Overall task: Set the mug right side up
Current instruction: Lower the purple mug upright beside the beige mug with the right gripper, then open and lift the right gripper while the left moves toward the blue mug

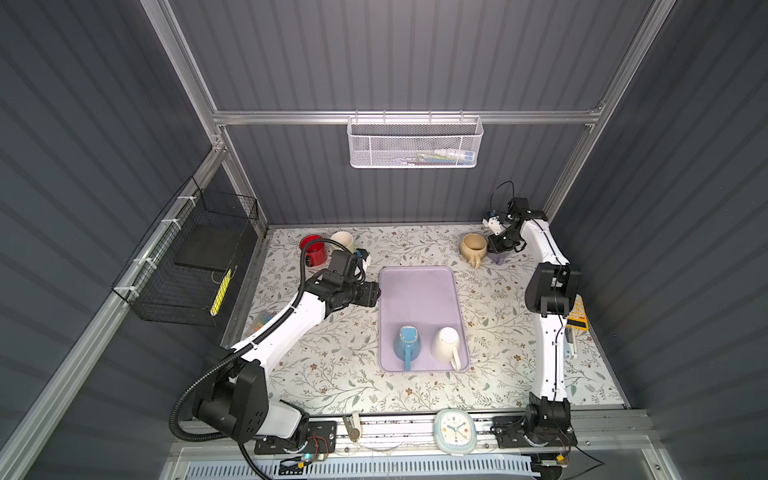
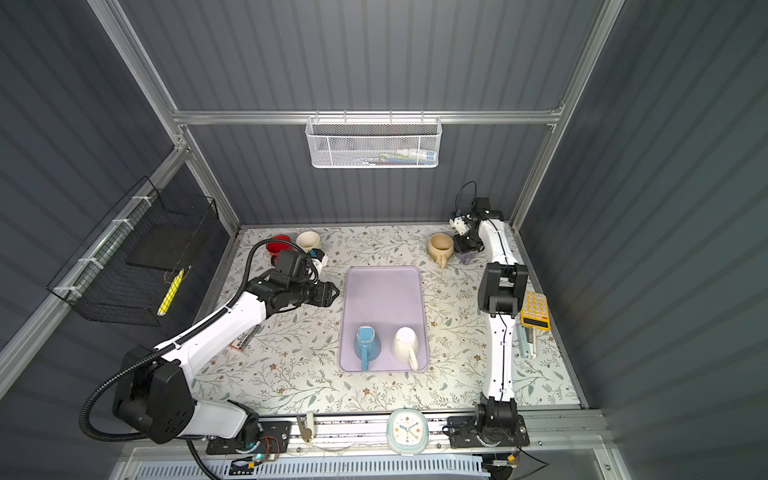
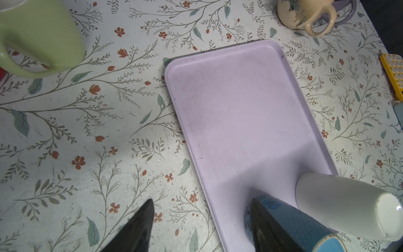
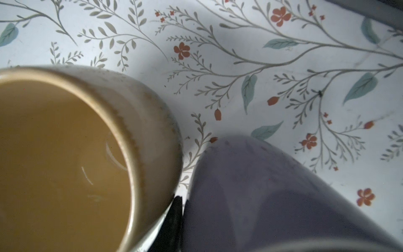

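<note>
Left tool (image 3: 201, 201) agape, right arm (image 1: 549, 345) outstretched.

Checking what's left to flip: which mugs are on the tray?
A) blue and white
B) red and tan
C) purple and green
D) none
A: in both top views the blue mug and the white mug stand side by side at the near end of the tray.
</note>
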